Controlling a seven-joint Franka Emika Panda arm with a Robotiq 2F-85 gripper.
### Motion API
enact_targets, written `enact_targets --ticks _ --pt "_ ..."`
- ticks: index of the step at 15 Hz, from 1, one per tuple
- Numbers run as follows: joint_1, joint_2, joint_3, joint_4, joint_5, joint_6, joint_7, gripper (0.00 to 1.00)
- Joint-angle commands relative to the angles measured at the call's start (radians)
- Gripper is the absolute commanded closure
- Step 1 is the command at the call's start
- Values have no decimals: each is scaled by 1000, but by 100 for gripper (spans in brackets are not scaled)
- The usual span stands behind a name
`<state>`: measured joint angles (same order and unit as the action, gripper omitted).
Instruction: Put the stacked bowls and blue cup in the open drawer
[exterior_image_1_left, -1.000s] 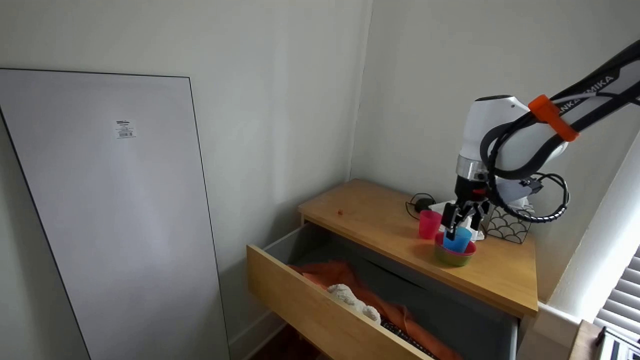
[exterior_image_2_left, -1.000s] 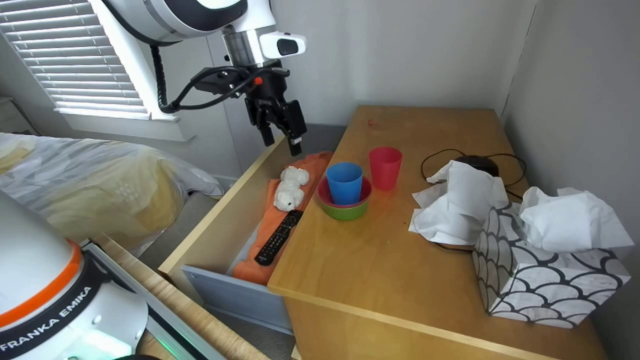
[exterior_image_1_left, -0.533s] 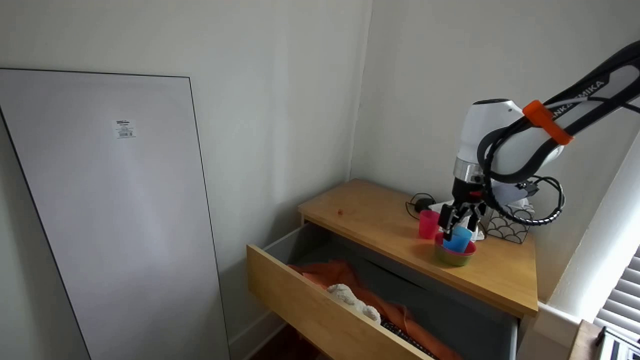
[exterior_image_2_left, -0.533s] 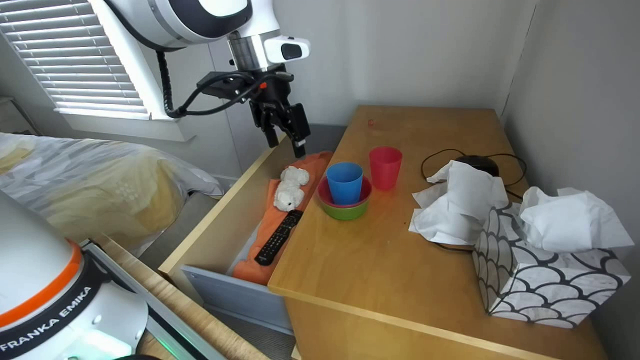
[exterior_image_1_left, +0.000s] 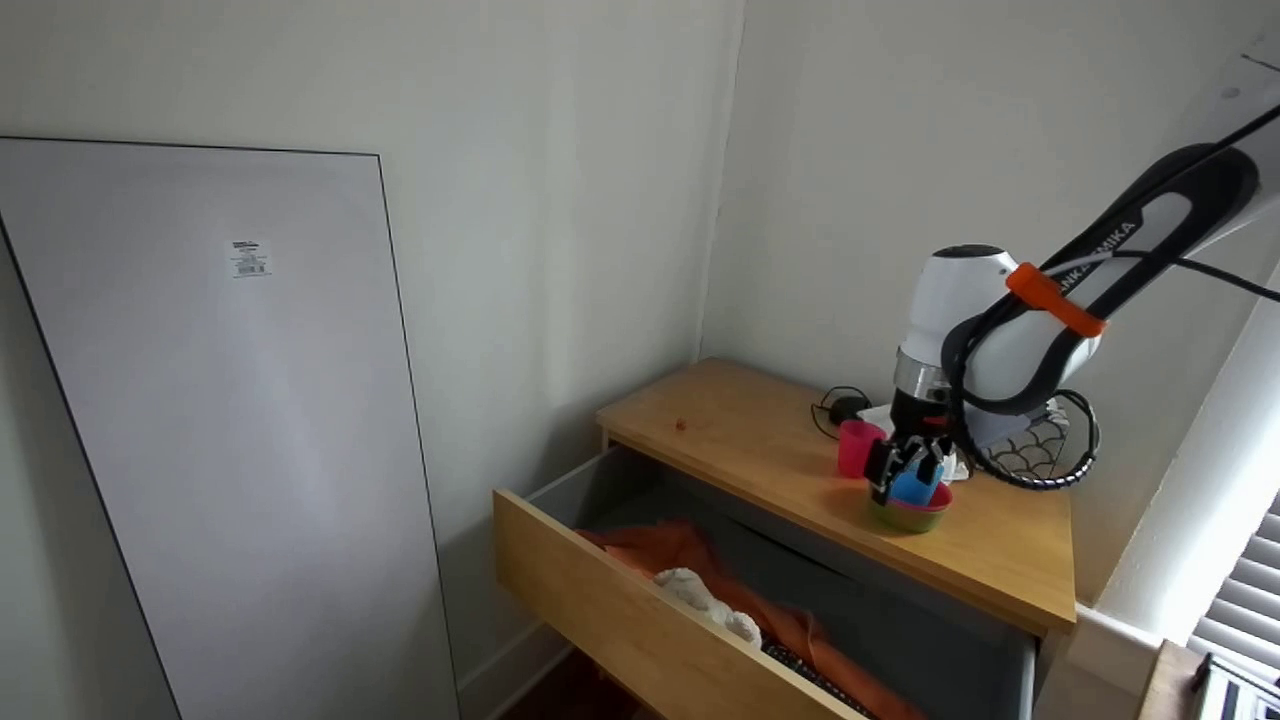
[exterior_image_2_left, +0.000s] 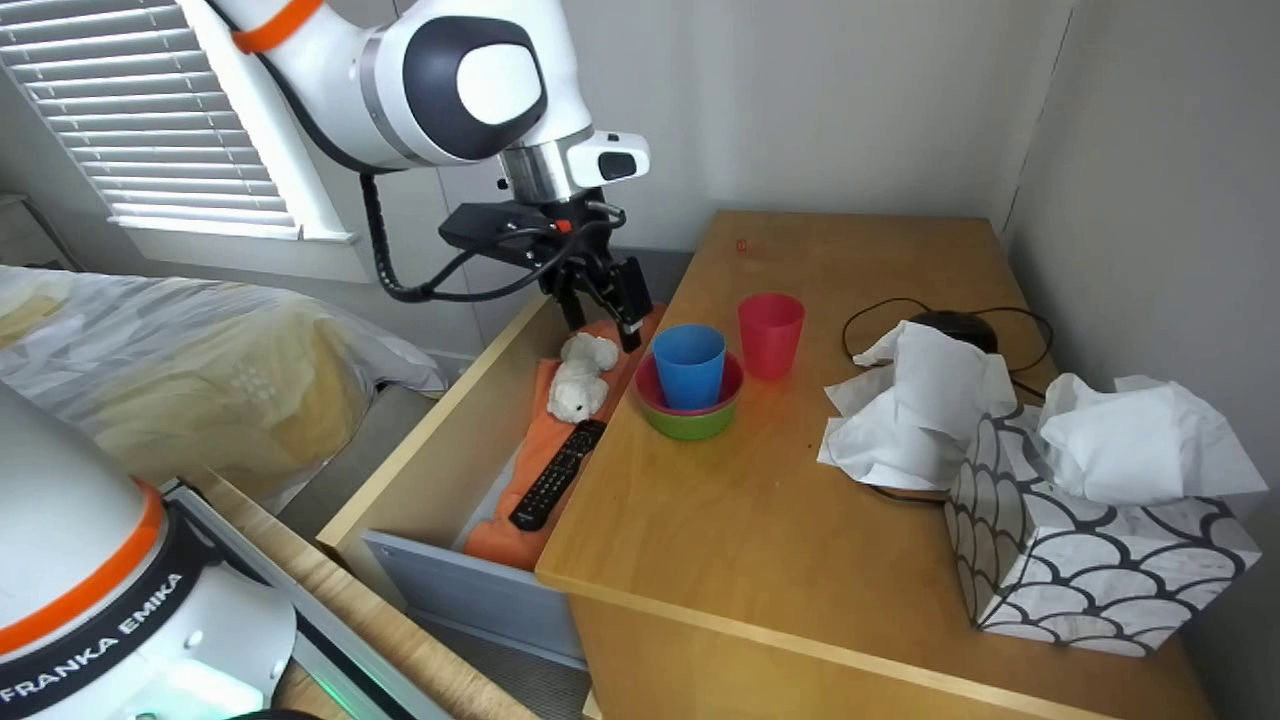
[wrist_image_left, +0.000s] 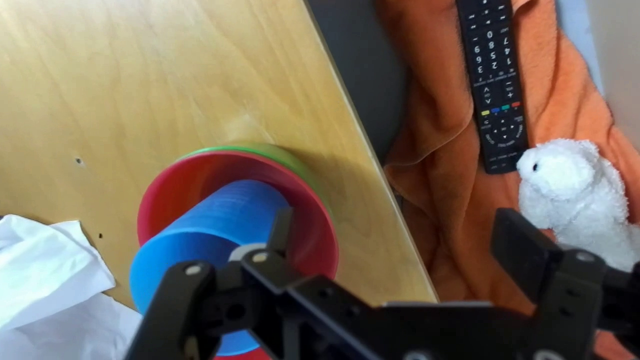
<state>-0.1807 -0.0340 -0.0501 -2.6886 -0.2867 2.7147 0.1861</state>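
Overhead wrist close-up, exteriors sharing drawer (exterior_image_1_left: 610, 610)

Blue cup (exterior_image_2_left: 690, 370), red bowl (wrist_image_left: 314, 220), green bowl (exterior_image_2_left: 690, 426)

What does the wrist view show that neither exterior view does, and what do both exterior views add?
Only the wrist view: readable digits on the remote control. Only the exterior views: the window blinds, tissue box and white robot arm. All share the blue cup inside the stacked bowls, the open drawer with its orange cloth and white plush toy, and the claw.
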Motion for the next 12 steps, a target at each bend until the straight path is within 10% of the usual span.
enact_targets --ticks 1,12 --pt "11 70 -30 18 -114 65 21 0" --pt "45 176 -104 55 -461 162 172 0"
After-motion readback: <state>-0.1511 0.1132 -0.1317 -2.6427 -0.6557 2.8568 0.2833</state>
